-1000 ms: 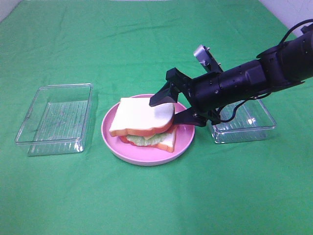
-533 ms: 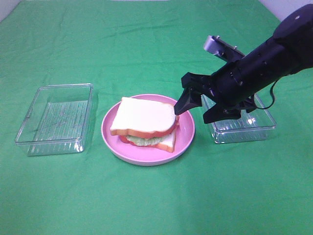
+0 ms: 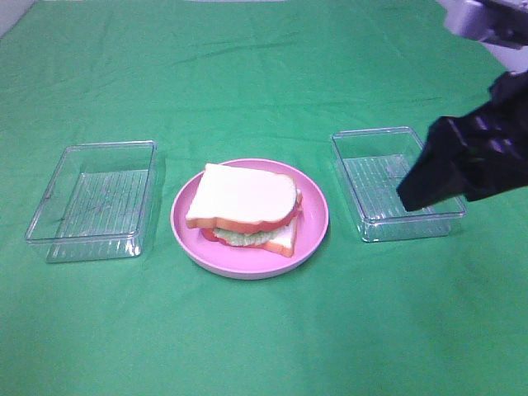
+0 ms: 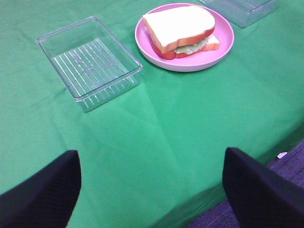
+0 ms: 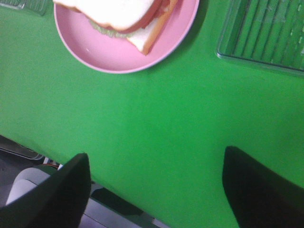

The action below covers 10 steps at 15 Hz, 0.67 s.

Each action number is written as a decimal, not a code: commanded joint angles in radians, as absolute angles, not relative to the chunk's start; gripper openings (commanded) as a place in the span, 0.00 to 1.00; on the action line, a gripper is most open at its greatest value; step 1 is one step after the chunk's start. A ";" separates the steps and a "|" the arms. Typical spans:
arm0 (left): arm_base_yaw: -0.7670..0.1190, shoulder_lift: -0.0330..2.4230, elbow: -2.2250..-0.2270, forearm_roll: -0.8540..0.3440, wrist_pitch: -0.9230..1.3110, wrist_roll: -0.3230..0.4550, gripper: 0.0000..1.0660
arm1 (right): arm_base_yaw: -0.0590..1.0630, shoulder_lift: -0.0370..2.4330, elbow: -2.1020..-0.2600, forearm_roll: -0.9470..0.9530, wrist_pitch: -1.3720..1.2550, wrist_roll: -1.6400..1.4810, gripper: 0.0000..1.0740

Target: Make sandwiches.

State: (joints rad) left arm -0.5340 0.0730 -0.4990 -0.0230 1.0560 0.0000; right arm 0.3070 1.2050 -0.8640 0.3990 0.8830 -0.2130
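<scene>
From where I stand the risk looks small but real. The sandwich sits finished on the pink plate in the middle of the green tabletop, and its top slice overhangs toward nine o'clock, not squarely over the bottom one. Any brush from an arm coming back in could slide that slice off or spill the lettuce and the red filling at the near edge. The clear tray at three o'clock of the plate is light plastic, and the right arm hangs partly over its far corner; a low swing there would likely knock it along the cloth and into the plate. The other clear tray at nine o'clock lies well apart from both arms, so I see little danger there.

The left fingers are spread wide with nothing between them, well up over the near edge of the tabletop, looking toward the plate. The right fingers are likewise spread and empty, raised above the cloth at about three o'clock of the plate, clear of the sandwich.
</scene>
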 commanded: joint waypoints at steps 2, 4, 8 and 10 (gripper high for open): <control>-0.542 0.068 -0.499 -0.031 1.045 0.000 0.73 | 0.308 0.906 -0.785 0.277 1.051 -0.206 0.68; -0.542 0.068 -0.499 -0.031 1.045 0.000 0.73 | 0.308 0.685 -0.705 0.226 1.105 -0.206 0.68; -0.542 0.068 -0.499 -0.031 1.046 0.000 0.73 | 0.308 0.402 -0.552 0.193 1.107 -0.208 0.68; -0.542 0.068 -0.499 -0.032 1.046 0.005 0.73 | 0.308 0.265 -0.516 0.173 1.075 -0.202 0.68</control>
State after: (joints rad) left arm -0.5340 0.0730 -0.4990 -0.0230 1.0560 0.0000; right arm 0.3070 0.2830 -0.5210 0.1840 1.0950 -0.2100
